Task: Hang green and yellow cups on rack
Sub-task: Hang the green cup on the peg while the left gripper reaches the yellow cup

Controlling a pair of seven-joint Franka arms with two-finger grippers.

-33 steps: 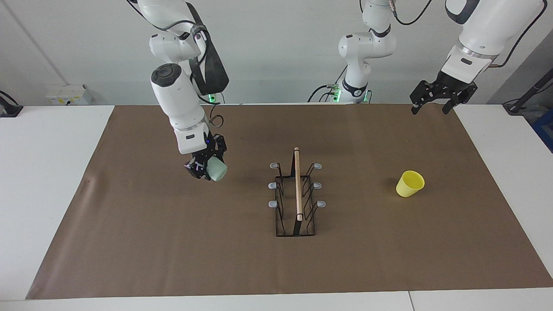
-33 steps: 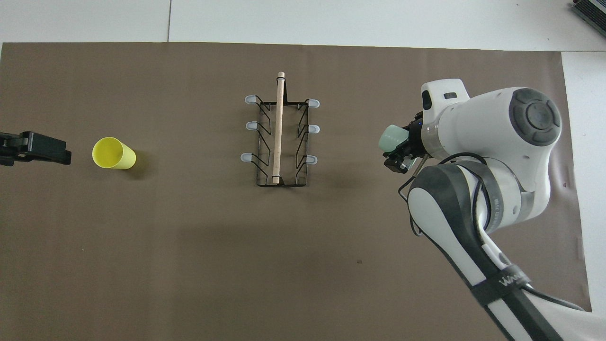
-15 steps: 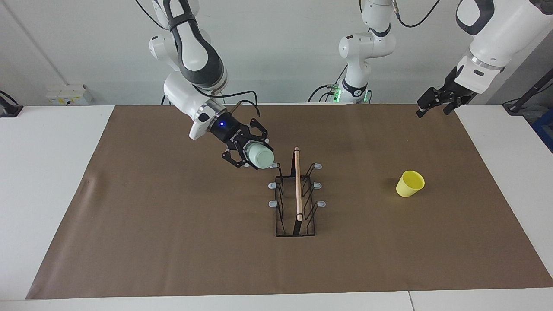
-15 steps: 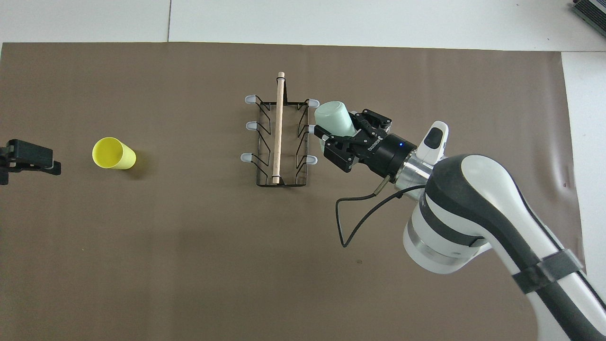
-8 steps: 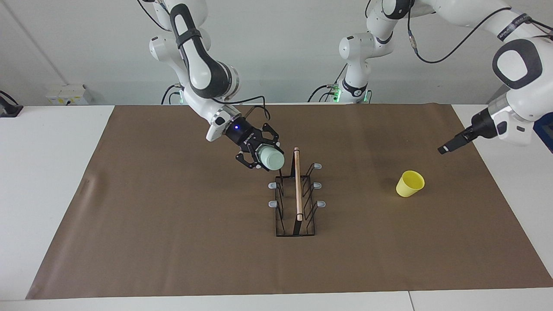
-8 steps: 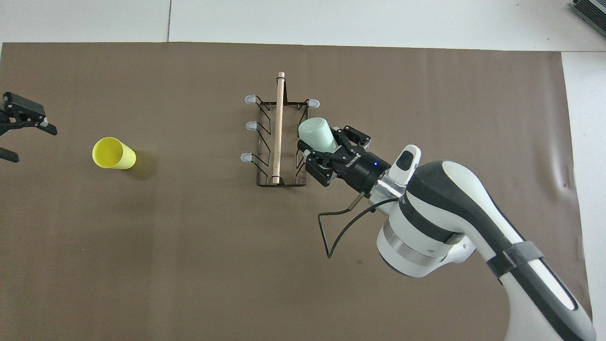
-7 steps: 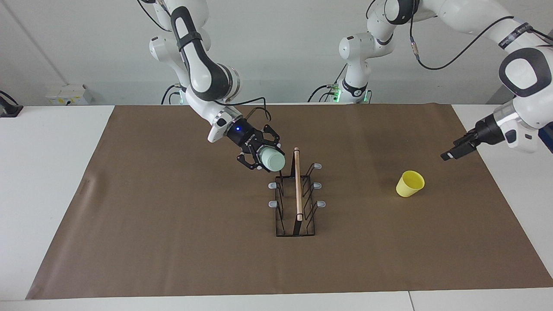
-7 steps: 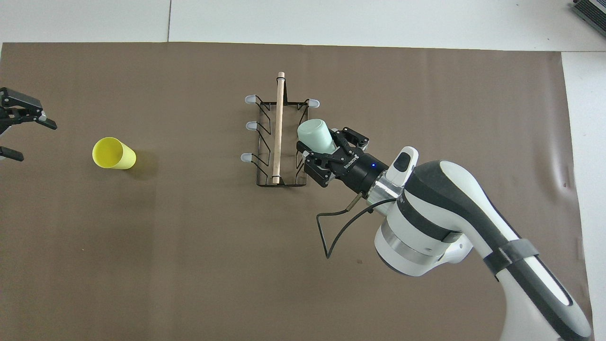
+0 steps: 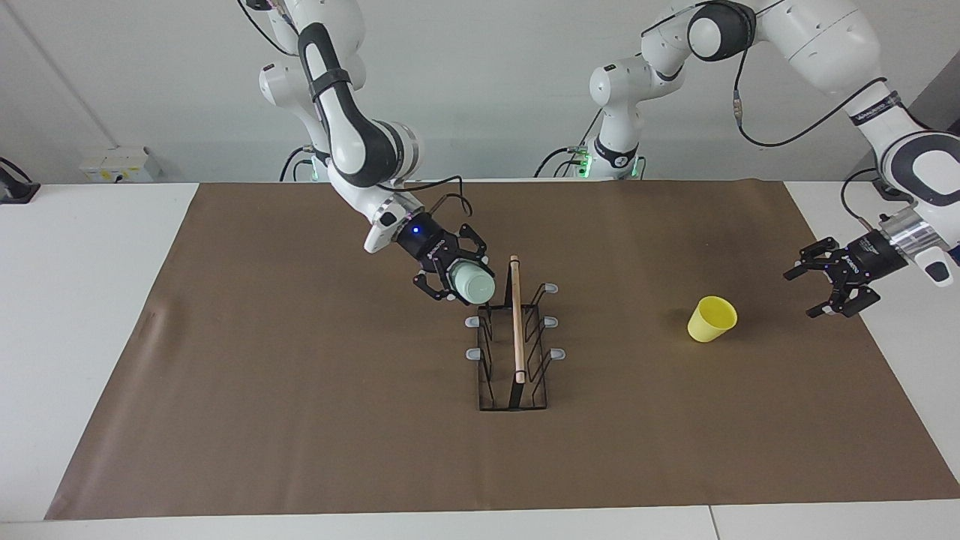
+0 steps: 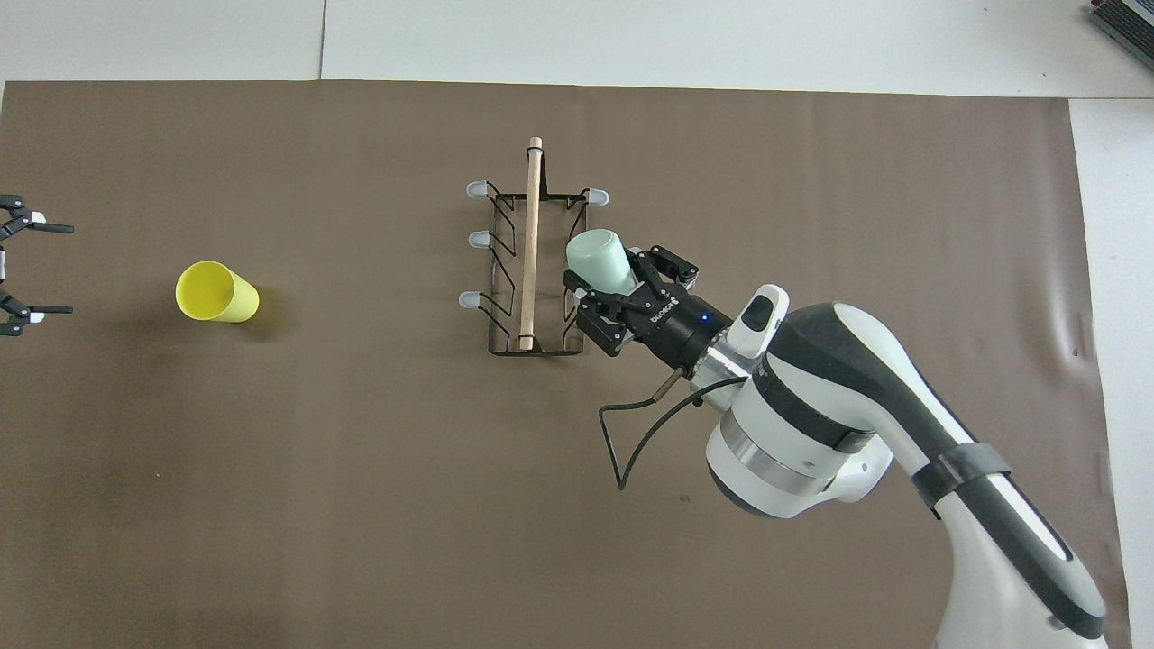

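Facing view, right pincer [image 9: 459, 281]: clenched on the green cup [image 9: 474, 286], over the rack [image 9: 514, 341] edge.
Left pincer [image 9: 832, 289]: spread wide, beside the yellow cup [image 9: 711, 319].
Tabletop [image 9: 300, 390]: bare paper around.

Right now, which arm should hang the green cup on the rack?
The right. The right gripper is shut on the green cup, at the rack's prongs. The left gripper is open beside the yellow cup.

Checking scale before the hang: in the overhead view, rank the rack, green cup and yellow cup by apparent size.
1. Black wire rack with wooden rod.
2. Unranked: pale mint green plastic cup and bright yellow plastic cup look alike; the green one is raised, nearer the camera.
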